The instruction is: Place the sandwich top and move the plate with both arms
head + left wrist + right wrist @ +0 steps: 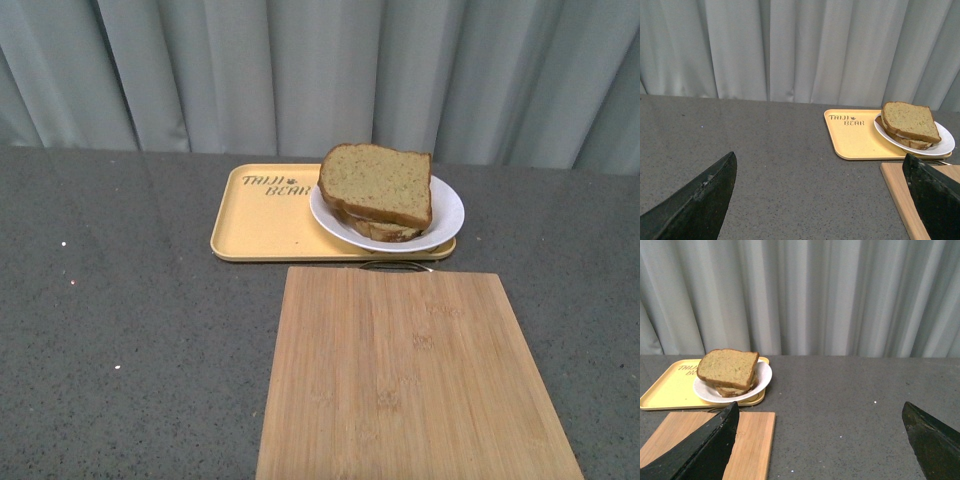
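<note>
The sandwich top, a tan speckled bread slice with a darker crust, lies slightly tilted on the stacked sandwich in the white plate. The plate rests on the right end of the yellow tray. Both also show in the left wrist view as sandwich top and plate, and in the right wrist view as sandwich top and plate. My left gripper hangs open over bare tabletop, well short of the tray. My right gripper is open over the table, to the right of the plate. Neither arm shows in the front view.
A bamboo cutting board lies in front of the tray, reaching the near table edge. The board's thin metal loop handle lies between board and tray. Grey speckled tabletop spreads to both sides. A grey curtain hangs behind.
</note>
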